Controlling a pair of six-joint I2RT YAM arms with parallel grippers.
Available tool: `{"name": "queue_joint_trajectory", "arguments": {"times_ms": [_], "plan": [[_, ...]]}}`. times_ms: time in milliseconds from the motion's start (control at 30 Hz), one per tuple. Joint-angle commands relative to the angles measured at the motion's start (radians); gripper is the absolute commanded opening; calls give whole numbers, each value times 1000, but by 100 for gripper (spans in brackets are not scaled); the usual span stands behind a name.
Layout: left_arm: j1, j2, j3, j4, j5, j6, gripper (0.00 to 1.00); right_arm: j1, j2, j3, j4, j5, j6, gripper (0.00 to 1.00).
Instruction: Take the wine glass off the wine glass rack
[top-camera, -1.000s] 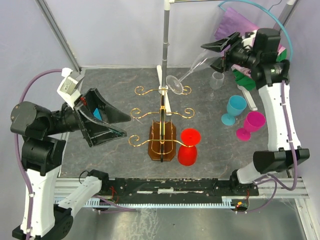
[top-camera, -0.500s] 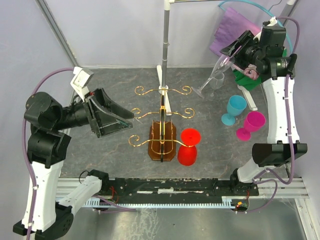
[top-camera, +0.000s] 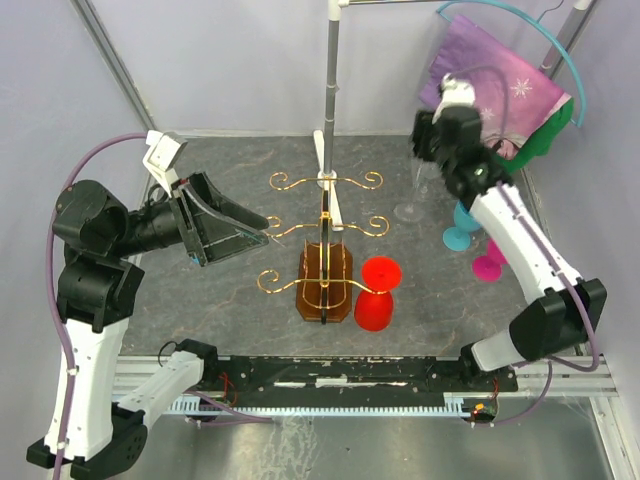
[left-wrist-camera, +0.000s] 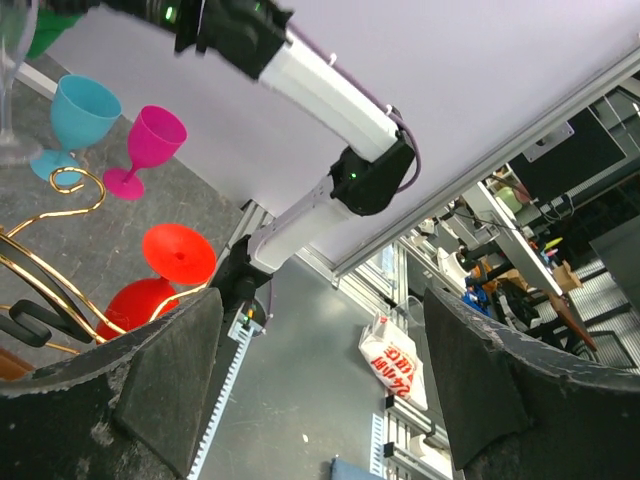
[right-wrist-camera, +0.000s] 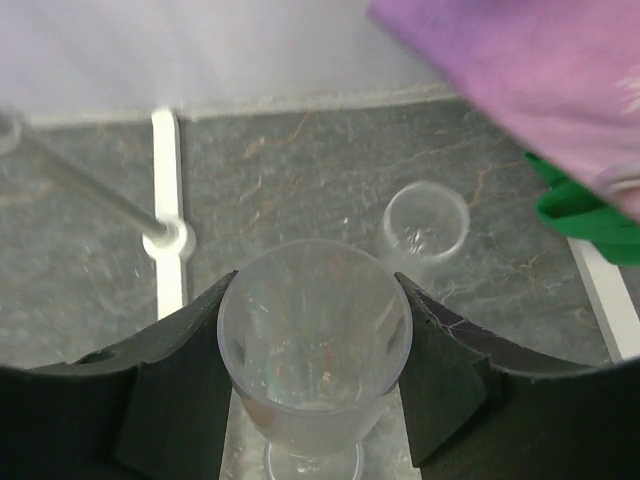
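The right gripper (right-wrist-camera: 313, 296) is closed on the clear wine glass (right-wrist-camera: 315, 350). One black finger (right-wrist-camera: 185, 375) presses on each side of the cup part. The glass stands straight up with its open mouth on top.

In the top view, the glass is in the upper right part of the frame. It is off the wine glass rack (top-camera: 325, 235) and does not touch it. Its round foot is over the table (top-camera: 230, 300), near the rack's top right curl. I cannot tell if the foot touches the table.

The gold rack stands in the middle of the frame on its brown base. A red glass (top-camera: 377, 297) is at the rack's lower right curl, with its foot up. I cannot tell if it hangs there or stands on the table.

A small clear cup (right-wrist-camera: 427, 225) sits on the table just behind the wine glass. A blue glass (left-wrist-camera: 85, 110) and a pink glass (left-wrist-camera: 150, 140) stand side by side at the right of the table. A grey pole (top-camera: 330, 90) goes up behind the rack. A purple cloth (top-camera: 500, 90) hangs in the upper right corner.

The left gripper (top-camera: 263, 232) is at the left of the frame, up off the table and pointing at the rack. It is wide open and holds nothing.
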Motion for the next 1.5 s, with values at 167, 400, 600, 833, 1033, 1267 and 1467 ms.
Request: {"name": "queue_joint_trajectory", "arguments": {"times_ms": [167,400,600,833,1033,1267,1467], "plan": [[-1,-9,-2,2,-28,-24,87,112,-152,-410,582,282,-156,45],[-2,18,12,1,-33,-44,87,121,-118,-537,740,255,-160,45],[-1,31,-19,-8,-41,-49,83,123,-69,-636,917,222,-230,44],[-2,62,-19,-10,-69,-61,80,123,-4,-674,1043,205,-282,46],[-2,96,-13,-9,-67,-56,80,124,38,-700,1111,206,-293,49],[-1,88,-49,-10,-74,-57,80,123,76,-731,1171,210,-291,58],[-1,83,-58,-16,-70,-57,80,123,74,-774,1203,228,-277,67]]}}
